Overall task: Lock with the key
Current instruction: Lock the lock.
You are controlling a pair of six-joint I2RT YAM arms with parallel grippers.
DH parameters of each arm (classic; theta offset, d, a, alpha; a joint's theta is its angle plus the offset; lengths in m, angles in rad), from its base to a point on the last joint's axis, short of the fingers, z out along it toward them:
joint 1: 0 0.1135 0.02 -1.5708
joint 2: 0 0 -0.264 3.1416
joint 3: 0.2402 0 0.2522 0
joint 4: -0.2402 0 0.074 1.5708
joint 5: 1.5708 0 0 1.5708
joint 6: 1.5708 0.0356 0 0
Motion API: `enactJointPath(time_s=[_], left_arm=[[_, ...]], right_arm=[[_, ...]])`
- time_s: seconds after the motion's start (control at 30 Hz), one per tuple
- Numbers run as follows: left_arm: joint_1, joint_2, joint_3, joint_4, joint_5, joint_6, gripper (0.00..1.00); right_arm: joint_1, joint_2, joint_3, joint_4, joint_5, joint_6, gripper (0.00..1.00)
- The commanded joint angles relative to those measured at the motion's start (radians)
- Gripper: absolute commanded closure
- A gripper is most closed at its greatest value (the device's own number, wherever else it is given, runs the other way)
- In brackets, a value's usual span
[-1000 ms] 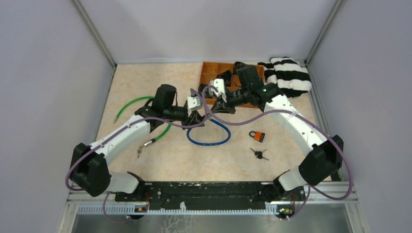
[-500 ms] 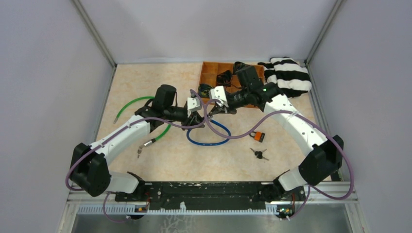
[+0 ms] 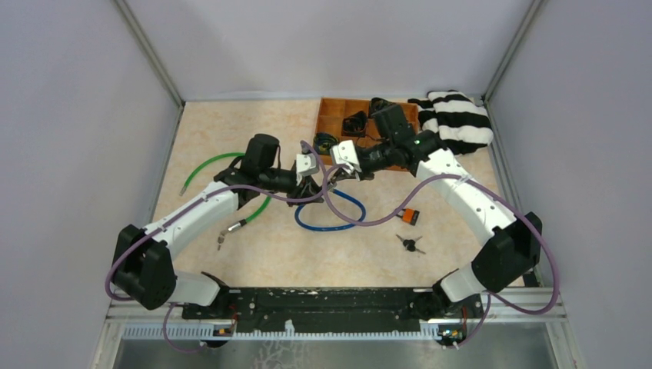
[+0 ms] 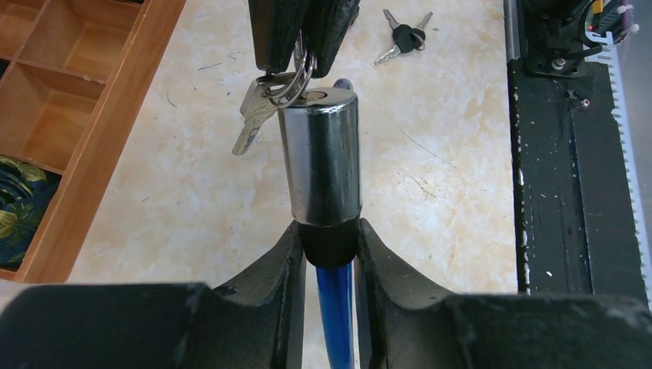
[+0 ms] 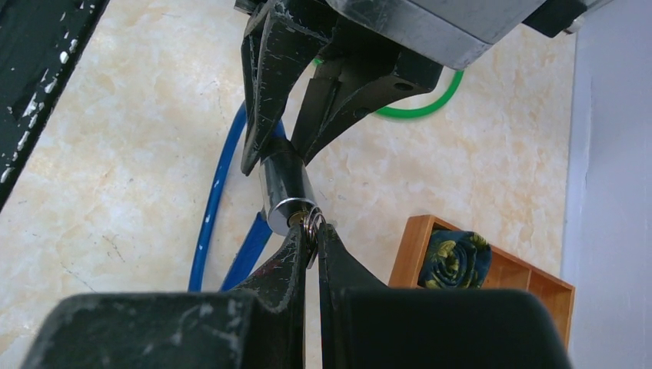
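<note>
A blue cable lock lies looped on the table, its chrome cylinder lifted. My left gripper is shut on the black collar just below the cylinder, with the blue cable running between its fingers. My right gripper is shut on the key at the cylinder's end face. The key's blade is hidden. A key ring sticks out between the fingers, and a spare key hangs from it. In the top view the two grippers meet tip to tip, left gripper and right gripper.
An orange padlock and a pair of black-headed keys lie right of the loop. A wooden compartment tray stands at the back, a striped cloth beside it. A green cable lies under the left arm.
My right gripper has turned in place at the cylinder that the left gripper holds. The left arm has stayed in place.
</note>
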State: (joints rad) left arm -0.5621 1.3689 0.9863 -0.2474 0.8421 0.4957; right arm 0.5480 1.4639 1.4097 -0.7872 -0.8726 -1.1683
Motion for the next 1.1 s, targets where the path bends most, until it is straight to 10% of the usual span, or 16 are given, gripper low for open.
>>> enactJointPath(time_s=[0.0, 1.07], left_arm=[[-0.016, -0.002, -0.004, 0.010, 0.132, -0.006, 1.00], [-0.016, -0.031, -0.004, -0.027, 0.053, 0.057, 1.00]], right_arm=[[0.007, 0.035, 0.040, 0.020, 0.073, -0.088, 1.00], [0.007, 0.016, 0.070, -0.004, 0.103, -0.003, 1.00]])
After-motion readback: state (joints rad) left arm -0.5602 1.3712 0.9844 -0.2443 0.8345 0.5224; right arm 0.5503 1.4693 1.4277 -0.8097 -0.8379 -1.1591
